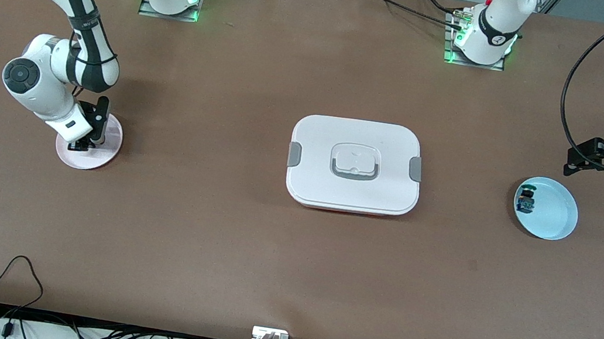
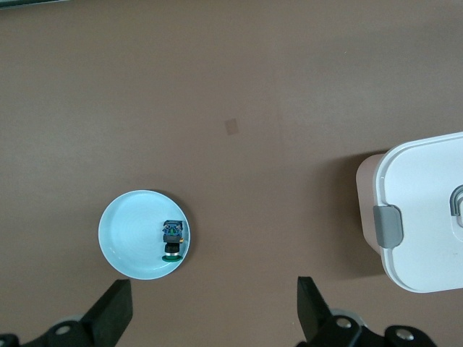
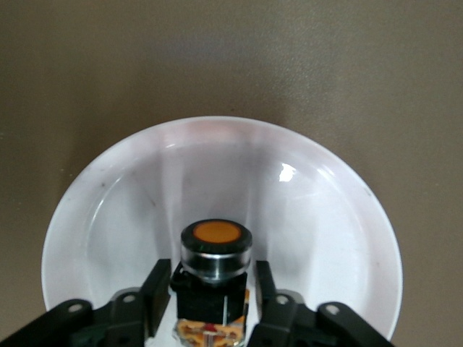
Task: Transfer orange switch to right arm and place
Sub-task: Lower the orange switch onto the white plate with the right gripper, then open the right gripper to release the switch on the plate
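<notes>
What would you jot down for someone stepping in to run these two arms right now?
Right gripper: low over the pink plate, fingers beside the orange switch; whether they still grip is unclear.
Left gripper: open, waiting above the table near the blue plate, which holds the green-capped switch.
Done: switch brought onto the pink plate.
Left: let go, pull the right arm away.

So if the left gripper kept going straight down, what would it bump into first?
Probably just bare table. The left gripper points down with open jaws; the blue plate and the white box sit off to either side, though depth is hard to judge.
</notes>
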Motion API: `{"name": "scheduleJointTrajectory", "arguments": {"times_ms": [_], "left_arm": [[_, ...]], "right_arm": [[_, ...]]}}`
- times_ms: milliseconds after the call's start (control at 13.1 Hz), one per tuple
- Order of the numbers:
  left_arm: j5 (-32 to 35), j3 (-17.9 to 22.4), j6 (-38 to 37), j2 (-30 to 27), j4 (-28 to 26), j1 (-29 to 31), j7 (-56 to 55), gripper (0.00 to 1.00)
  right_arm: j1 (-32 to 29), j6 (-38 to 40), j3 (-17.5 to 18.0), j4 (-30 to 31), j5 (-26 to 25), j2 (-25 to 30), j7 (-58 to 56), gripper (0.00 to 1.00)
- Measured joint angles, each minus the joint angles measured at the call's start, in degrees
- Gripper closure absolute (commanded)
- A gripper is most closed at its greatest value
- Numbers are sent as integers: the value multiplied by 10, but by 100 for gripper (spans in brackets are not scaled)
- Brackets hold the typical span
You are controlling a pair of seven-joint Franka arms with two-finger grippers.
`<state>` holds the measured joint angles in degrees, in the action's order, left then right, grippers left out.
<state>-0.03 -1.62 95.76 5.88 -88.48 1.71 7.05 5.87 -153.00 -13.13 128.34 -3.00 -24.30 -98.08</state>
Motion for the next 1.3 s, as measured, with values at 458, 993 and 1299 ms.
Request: {"name": "scheduleJointTrajectory", "arguments": {"times_ms": [458, 993, 1299], "left_arm": [[0, 0, 0, 0, 1, 3, 0, 0], [0, 0, -1, 0, 1, 11, 0, 0], [0, -2, -1, 0, 3, 11, 0, 0]], "right_arm": [[9, 26, 11, -13, 5, 57, -13, 0], [19, 121, 12, -84, 122, 112, 41, 0], [19, 252, 12, -149, 127, 120, 266, 0]]}}
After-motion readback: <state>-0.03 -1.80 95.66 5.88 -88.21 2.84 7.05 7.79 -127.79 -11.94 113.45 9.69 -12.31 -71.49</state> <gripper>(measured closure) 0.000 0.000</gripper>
